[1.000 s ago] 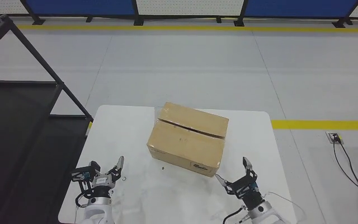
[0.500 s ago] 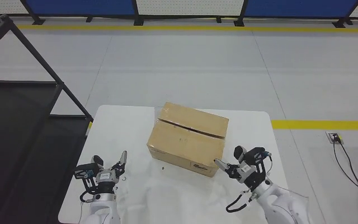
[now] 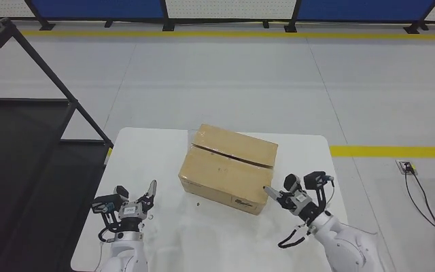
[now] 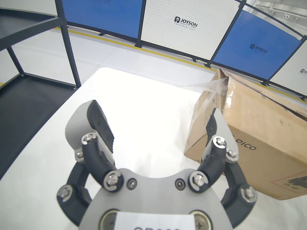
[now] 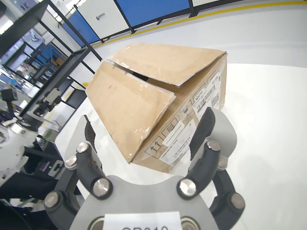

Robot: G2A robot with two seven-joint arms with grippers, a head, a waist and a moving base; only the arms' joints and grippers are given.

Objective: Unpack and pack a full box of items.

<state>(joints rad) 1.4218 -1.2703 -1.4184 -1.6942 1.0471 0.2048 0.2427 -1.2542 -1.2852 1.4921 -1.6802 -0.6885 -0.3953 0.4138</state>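
The cardboard box (image 3: 228,166) sits near the middle of the white surface (image 3: 153,146), turned at an angle to its edges, with both top flaps folded down. In the right wrist view the nearer flap (image 5: 134,96) and the farther flap (image 5: 168,60) meet along a seam that gapes slightly, showing a dark slit, but nothing of the contents can be made out through it. Clear tape clings to the flap edges, and in the left wrist view a loose strand of tape (image 4: 211,84) stands off one upper corner. The left end effector (image 3: 136,192) hovers low over the surface toward the robot's left front, apart from the box, its fingers spread wide and holding nothing. The right end effector (image 3: 279,187) is just beside the box's near right corner, also spread wide and empty; whether a fingertip touches the cardboard cannot be told. No item lies out on the surface, so the job looks to be at its very start: the flaps are not yet lifted, and all of the unpacking and repacking is left. Since the seam appears unsealed, raising the flaps seems the likely first step.
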